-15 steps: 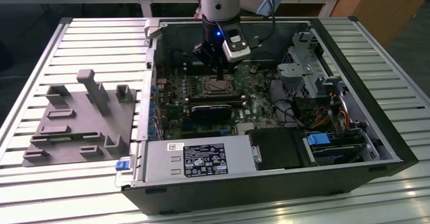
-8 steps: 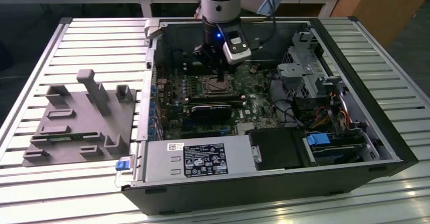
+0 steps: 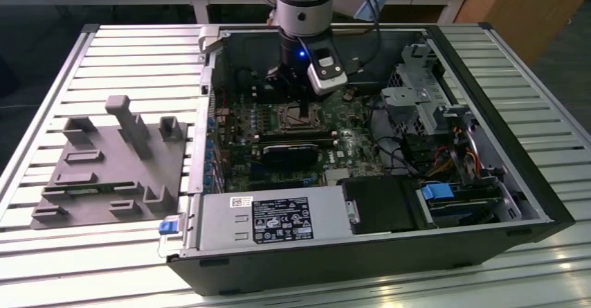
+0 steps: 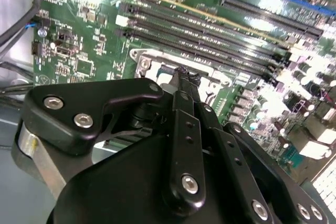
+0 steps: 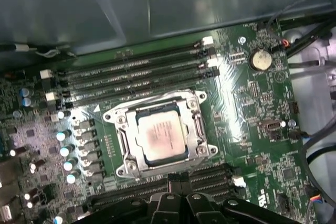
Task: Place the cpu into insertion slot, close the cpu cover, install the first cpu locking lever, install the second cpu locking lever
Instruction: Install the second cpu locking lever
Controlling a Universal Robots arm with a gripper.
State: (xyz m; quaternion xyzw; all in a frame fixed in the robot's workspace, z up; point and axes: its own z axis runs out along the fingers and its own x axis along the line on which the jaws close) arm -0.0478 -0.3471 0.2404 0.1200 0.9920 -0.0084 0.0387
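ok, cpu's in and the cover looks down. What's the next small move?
Probably ease the gripper down toward a locking lever at the near edge of the insertion slot: the cpu is seated, the cpu cover lies flat around it, and the gripper hangs just beside it.

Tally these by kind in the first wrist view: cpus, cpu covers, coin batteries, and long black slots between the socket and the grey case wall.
cpu: 1
cpu cover: 1
coin battery: 1
long black slots: 4
Total: 7
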